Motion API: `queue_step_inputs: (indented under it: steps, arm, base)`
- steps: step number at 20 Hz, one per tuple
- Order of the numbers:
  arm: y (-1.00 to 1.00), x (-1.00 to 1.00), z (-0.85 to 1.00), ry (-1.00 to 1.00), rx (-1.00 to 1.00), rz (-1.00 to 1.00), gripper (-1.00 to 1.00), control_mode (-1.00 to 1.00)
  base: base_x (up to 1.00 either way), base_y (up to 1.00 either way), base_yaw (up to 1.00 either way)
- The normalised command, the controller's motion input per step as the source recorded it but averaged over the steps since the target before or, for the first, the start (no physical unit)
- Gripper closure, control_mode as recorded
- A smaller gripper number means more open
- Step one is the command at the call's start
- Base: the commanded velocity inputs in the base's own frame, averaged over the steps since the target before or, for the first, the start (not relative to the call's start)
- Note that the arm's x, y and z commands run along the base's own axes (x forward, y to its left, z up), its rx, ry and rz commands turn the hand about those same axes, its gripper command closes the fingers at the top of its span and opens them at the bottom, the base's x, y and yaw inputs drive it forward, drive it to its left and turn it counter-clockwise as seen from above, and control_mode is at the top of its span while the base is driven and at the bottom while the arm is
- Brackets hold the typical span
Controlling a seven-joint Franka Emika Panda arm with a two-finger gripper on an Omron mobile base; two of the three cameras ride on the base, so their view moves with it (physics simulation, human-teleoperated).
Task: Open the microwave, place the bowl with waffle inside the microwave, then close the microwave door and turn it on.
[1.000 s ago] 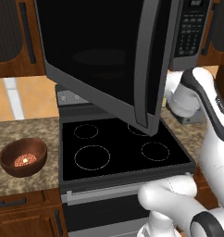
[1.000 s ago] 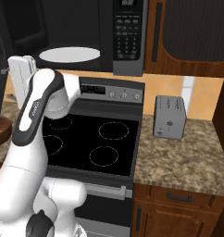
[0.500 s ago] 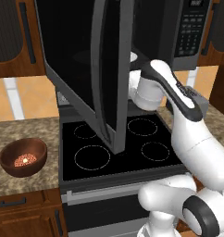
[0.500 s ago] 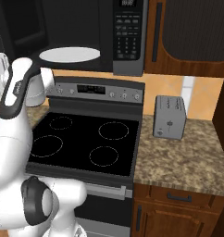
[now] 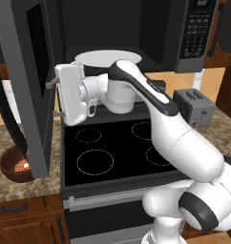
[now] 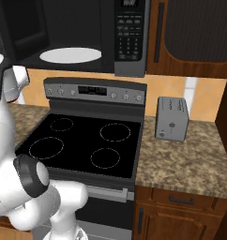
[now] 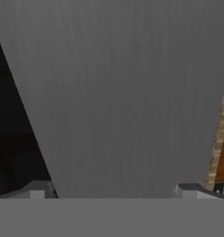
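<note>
The microwave door point(image 5: 34, 86) is swung wide by the spread, empty gripper point(image 5: 51, 98); the bowl point(image 5: 15, 166) (left counter) is to be fetched next.

I see a black-topped stove point(image 6: 82, 145) between speckled stone counters point(image 6: 190, 159), a grey toaster point(image 6: 171, 118) to its right, dark wood cabinets point(image 6: 195, 28) above, tan backsplash point(image 6: 167, 89) behind.

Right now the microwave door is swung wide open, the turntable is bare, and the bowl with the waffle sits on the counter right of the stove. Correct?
Not quite. The bowl with the waffle sits left of the stove, partly behind the open microwave door, as the left base view shows. The door is open and the turntable is bare.
</note>
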Motion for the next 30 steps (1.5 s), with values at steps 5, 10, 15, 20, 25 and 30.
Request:
queue_step_inputs:
  steps: [5, 10, 15, 20, 25, 30]
  arm:
    - [-0.41, -0.06, -0.15, -0.25, -0.2, -0.37, -1.0, -1.0]
    - [-0.76, 0.0, -0.33, -0.19, -0.32, -0.43, -1.0, -1.0]
    - [-0.57, 0.01, -0.51, -0.12, -0.35, -0.35, -1.0, -1.0]
    - [-0.31, 0.22, -0.66, 0.0, -0.22, -0.1, -1.0, -1.0]
    - [-0.05, 0.6, -0.51, 0.12, -0.02, 0.02, -1.0, -1.0]
    - [0.19, 0.83, -0.45, 0.23, -0.03, 0.18, -1.0, -1.0]
  base:
    - [0.0, 0.0, 0.0]
    - [0.0, 0.0, 0.0]
    - [0.0, 0.0, 0.0]
    - [0.0, 0.0, 0.0]
    - [0.0, 0.0, 0.0]
    - [0.0, 0.0, 0.0]
